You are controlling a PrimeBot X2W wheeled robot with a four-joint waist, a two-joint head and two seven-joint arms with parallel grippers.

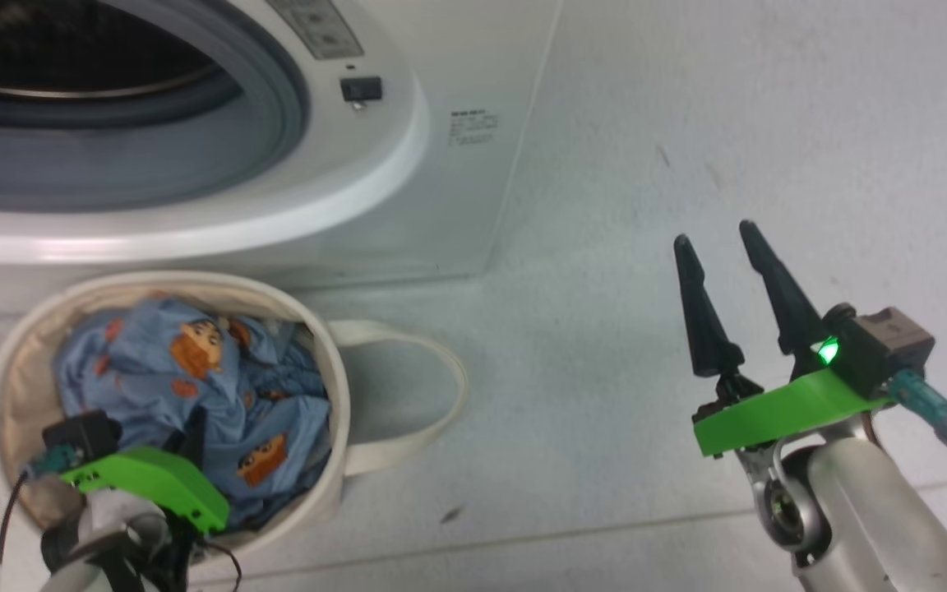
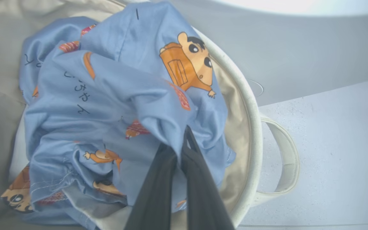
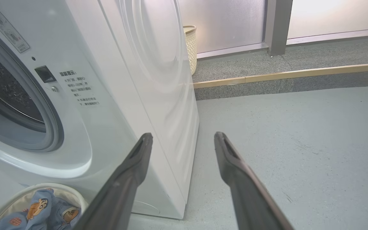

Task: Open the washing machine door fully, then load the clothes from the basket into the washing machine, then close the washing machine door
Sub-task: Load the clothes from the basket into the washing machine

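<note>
Laundry corner; white washing machine [image 1: 408, 164], canvas basket [image 1: 339, 395] of clothes [image 1: 153, 370]

The washing machine [image 1: 449, 189] has a smooth, glossy white shell, a matt grey rubber ring [image 1: 112, 168] and a perforated metal drum [image 3: 2, 86]. The basket [image 1: 340, 386] is coarse, matt cream canvas; the clothes [image 1: 194, 370] in it are thin, creased blue cloth. The floor [image 1: 728, 123] looks matt and finely speckled.

A: On the left gripper [image 2: 182, 147], where do the tips end?
B: On the clothes in the basket: a fold of the clothes [image 2: 113, 95] is between them. Beneath the fingers [image 2: 203, 185], the floor of the basket [image 2: 251, 127] is hidden.
</note>
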